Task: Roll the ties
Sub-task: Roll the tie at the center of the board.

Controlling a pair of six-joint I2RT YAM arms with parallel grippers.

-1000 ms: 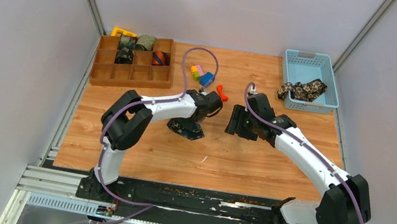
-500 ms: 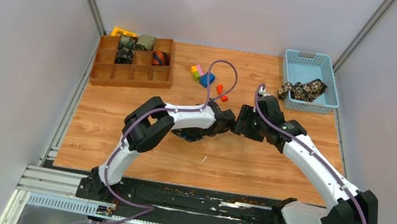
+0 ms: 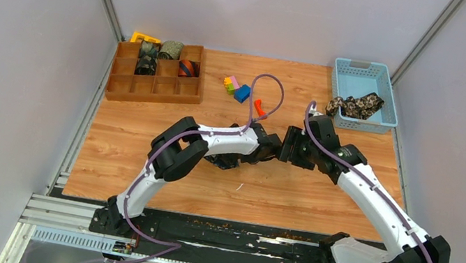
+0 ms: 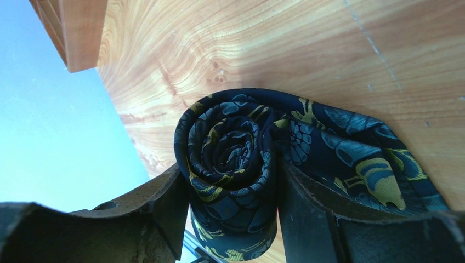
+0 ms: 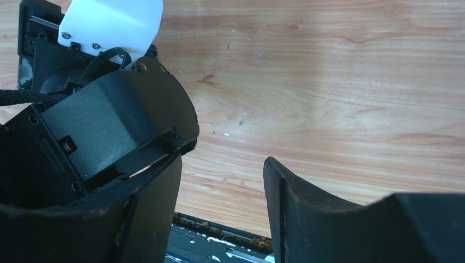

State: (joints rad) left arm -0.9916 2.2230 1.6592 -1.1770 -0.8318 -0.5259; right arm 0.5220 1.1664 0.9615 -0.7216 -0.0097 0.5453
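Though wound into a neat coil, could spring open from here. Concerns the navy paisley tie (image 4: 230, 159): lies on its side on the desk (image 3: 138, 180), well to the right of the wooden tray (image 3: 150, 99) and nearer the arm bases than it, with a loose tail trailing flat. Sits inside the left gripper (image 3: 270, 149), touched by a finger on each side; cannot tell how firmly. Faces the right gripper (image 5: 222, 164), spread wide with nothing in it, almost against the left wrist. Might unwind if let go before the layers settle. Might lose its outer turn if the tail drags or snags underneath. Could get knocked loose if wrist bumps wrist. Means a long carry back to the tray, with room to slip or sag.
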